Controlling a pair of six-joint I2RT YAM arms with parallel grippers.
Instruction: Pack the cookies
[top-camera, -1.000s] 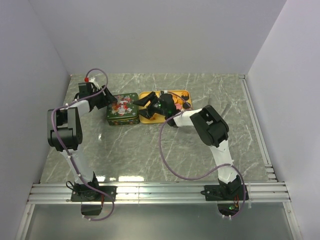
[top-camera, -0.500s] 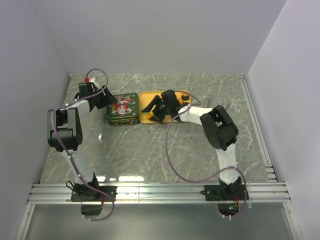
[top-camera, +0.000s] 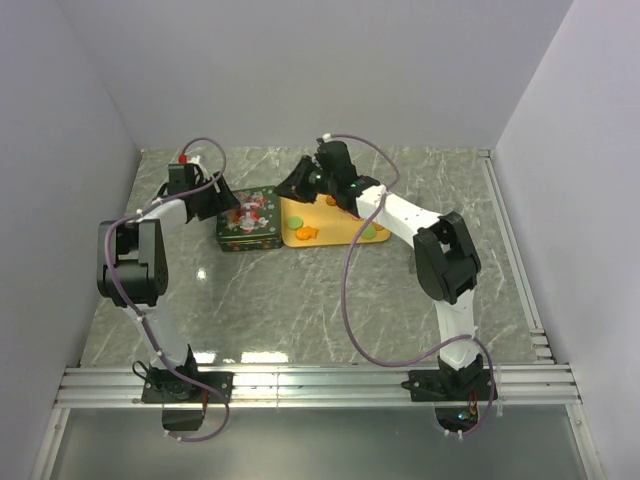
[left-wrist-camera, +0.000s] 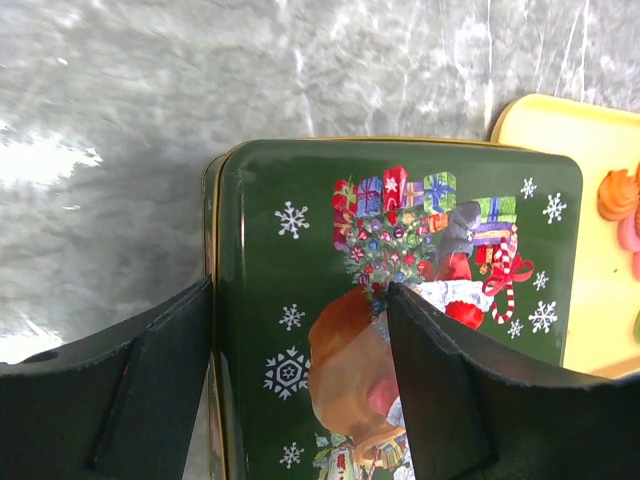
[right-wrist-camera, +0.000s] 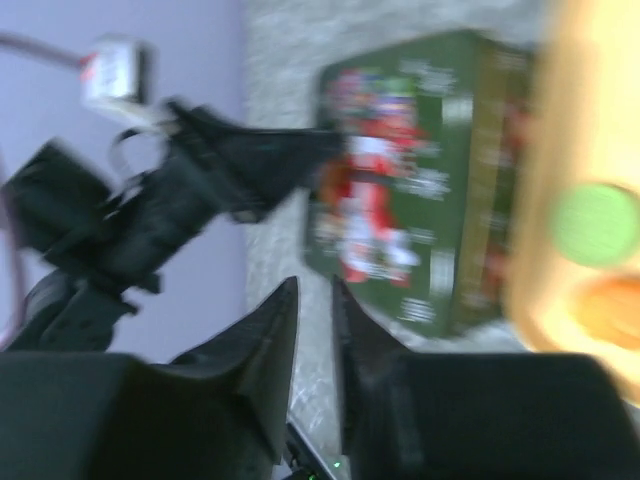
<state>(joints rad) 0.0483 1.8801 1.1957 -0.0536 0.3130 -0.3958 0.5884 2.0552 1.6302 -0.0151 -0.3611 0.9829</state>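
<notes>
- Cookies (top-camera: 305, 233) lie loose on the yellow tray (top-camera: 325, 225) toward the back of the table (top-camera: 300, 300). The top view shows orange and green ones.
- Green Christmas tin (top-camera: 247, 218) sits right beside the tray on its left, lid on.
- Left wrist view gives detail the top view lacks. The left pincer (left-wrist-camera: 300, 300) is spread wide, one finger off the tin's side edge and the other over the lid picture (touching or not, can't tell). A pink cookie (left-wrist-camera: 630, 232) peeks in at the frame edge too.
- Right pincer (right-wrist-camera: 312, 300) hangs by the tray's far left corner. Its own view is blurry, but the fingers are nearly together with just a slit, and nothing visible between them.
</notes>
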